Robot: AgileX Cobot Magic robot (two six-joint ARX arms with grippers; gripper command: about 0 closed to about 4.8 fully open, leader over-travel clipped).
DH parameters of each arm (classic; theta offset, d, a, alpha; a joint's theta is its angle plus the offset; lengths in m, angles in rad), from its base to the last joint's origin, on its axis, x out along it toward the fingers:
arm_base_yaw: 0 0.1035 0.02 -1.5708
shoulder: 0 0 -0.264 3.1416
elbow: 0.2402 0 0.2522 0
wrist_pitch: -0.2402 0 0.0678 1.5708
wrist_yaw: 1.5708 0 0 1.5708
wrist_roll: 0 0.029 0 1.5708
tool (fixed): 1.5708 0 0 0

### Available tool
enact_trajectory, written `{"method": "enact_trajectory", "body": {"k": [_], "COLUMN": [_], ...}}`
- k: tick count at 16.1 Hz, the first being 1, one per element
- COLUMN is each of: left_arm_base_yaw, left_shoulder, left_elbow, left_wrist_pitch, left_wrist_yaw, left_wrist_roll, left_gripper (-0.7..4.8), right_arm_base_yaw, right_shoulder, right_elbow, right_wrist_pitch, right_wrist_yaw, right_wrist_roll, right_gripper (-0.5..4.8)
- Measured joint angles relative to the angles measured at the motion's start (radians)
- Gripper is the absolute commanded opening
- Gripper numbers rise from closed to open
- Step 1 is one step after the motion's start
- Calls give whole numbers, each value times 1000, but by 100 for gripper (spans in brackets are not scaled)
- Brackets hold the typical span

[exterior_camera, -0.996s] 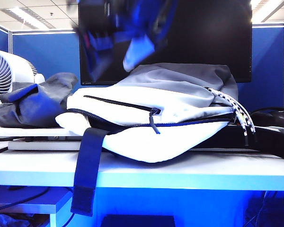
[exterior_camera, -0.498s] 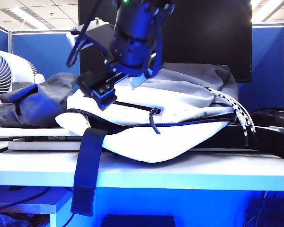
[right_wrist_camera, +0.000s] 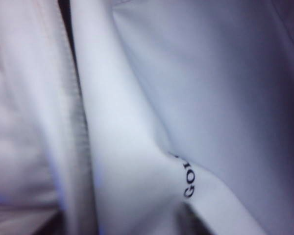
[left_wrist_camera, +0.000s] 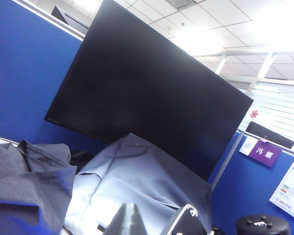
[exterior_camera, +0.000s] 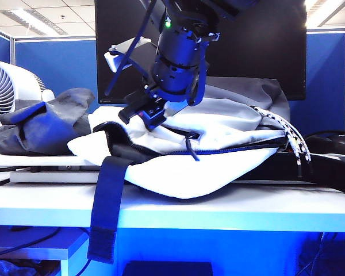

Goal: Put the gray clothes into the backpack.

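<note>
One partial print "GO" (backpack white).

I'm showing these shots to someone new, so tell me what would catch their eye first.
First, the right hand, pressed down onto the upper flap of the big white backpack at the middle of the table, with white fabric bunched up around it. Next, the gray clothes, crumpled in a heap to the left of the backpack, beside a white fan. Behind everything looms a large black monitor.
</note>
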Motion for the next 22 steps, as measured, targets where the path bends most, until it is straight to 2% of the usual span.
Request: {"method": "enact_trajectory", "body": {"k": [2,7,9,11,14,17,19,22], "left_arm_base_yaw": [0,0,0,0,0,0,0,0], "left_shoulder": [0,0,0,0,0,0,0,0], "left_elbow": [0,0,0,0,0,0,0,0], "left_wrist_pitch": [0,-3,-8,-8,-8,-8,-9,-14], "left_wrist_yaw": [0,0,0,0,0,0,19,35], "left_wrist_roll": [2,24,31,45,50,52,59,96], "left_gripper": [-3,-3,-3,-2,-1,0,33,35], "right_arm_base_yaw": [-1,1,-3,-22,-89,-185,-234,-318], "right_shoulder": [1,0,-18,-45,-111,-145,-145,-142], "right_elbow": [0,1,6,53,162,275,317,352], "right_wrist_pitch": [-3,-2,-11,-28,-43,-64,-80,-92], "right_wrist_yaw": [0,-1,-31,-34,-43,-136,-192,-281], "right_wrist_roll": [1,2,3,3,9,51,91,234], "right_gripper": [-12,-1,-1,-1,-1,-1,-1,-1]}}
